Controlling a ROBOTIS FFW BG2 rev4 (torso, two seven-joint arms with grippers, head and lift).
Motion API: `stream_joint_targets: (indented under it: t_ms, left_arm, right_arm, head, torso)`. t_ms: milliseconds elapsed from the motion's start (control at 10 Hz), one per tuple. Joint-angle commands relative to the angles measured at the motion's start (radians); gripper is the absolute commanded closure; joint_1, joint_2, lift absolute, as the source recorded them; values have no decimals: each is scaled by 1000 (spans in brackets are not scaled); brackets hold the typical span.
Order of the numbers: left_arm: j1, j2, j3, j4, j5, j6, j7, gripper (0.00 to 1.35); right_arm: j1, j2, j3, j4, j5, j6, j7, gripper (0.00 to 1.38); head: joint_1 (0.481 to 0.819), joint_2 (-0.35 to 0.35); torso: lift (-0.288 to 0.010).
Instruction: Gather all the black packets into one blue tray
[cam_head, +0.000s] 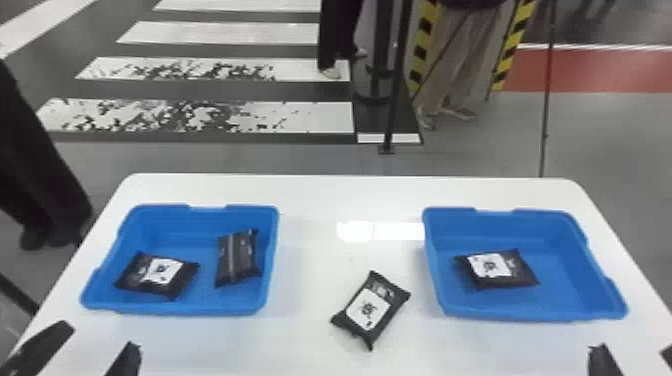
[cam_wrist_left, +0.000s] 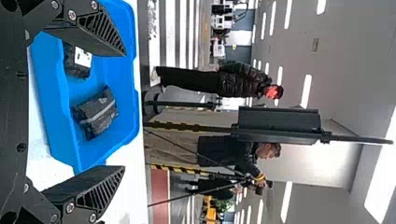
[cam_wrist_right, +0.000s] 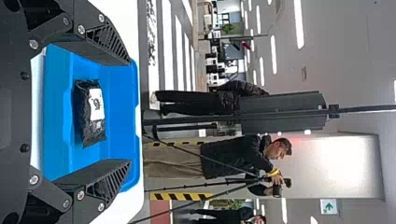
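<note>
Clock directions are read from the head view, with twelve at the far edge of the white bench (cam_head: 310, 200). One blue tray (cam_head: 200, 308) sits towards nine o'clock on the bench, a second blue tray (cam_head: 530, 315) towards three. The nine-o'clock tray holds two black packets: a label-up packet (cam_head: 182, 276) towards eight o'clock within it, its white label (cam_head: 161, 270) showing, and a seam-up packet (cam_head: 240, 257) towards three, its pale lengthwise stripe running roughly from six to twelve. The three-o'clock tray holds a single black packet (cam_head: 515, 270), label up and a little towards nine inside it. A loose black packet (cam_head: 390, 297) lies flat on the bench between the trays, just towards six from the middle, its long side slanting from seven to one and its label up.

The left end effector (cam_head: 100, 336) is at eight o'clock, near the nine-o'clock tray; in the left wrist view its two black fingers (cam_wrist_left: 100, 186) stand wide apart. The right end effector (cam_head: 634, 350) is at four o'clock, its fingers likewise spread apart. Beyond the bench, towards eleven, broad white stripes (cam_head: 320, 117) cross the dark floor (cam_head: 280, 91).
</note>
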Motion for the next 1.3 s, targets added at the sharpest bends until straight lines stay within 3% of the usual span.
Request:
stream_joint_targets:
  t_ms: [0, 300, 500, 800, 1000, 1200]
  left_arm:
    - [-18, 17, -33, 0, -11, 13, 0, 171]
    - [-104, 80, -135, 0, -59, 106, -14, 171]
    - [-202, 112, -199, 0, -175, 229, -66, 171]
    - [-379, 172, -382, 91, -189, 413, -89, 170]
    - [-521, 187, -508, 204, -185, 464, -101, 170]
    - [-632, 193, -602, 265, -181, 568, -104, 167]
  right_arm:
    - [-2, 1, 0, 1, 1, 0, 0, 303]
    - [-12, 1, 2, 9, 1, 0, 2, 303]
    - [-21, 1, 2, 19, -1, 0, 8, 303]
    - [-39, 1, 2, 38, -5, 0, 15, 303]
    - [-51, 1, 2, 51, -5, 0, 25, 303]
    - [-53, 1, 2, 55, -9, 0, 26, 303]
  head:
    - [695, -24]
    - [695, -90]
    - [695, -172]
    - [695, -269]
    - [695, -350]
    - [695, -350]
  torso:
    - [-110]
    - [-110]
    - [-110]
    - [-110]
    - [-110]
    - [-110]
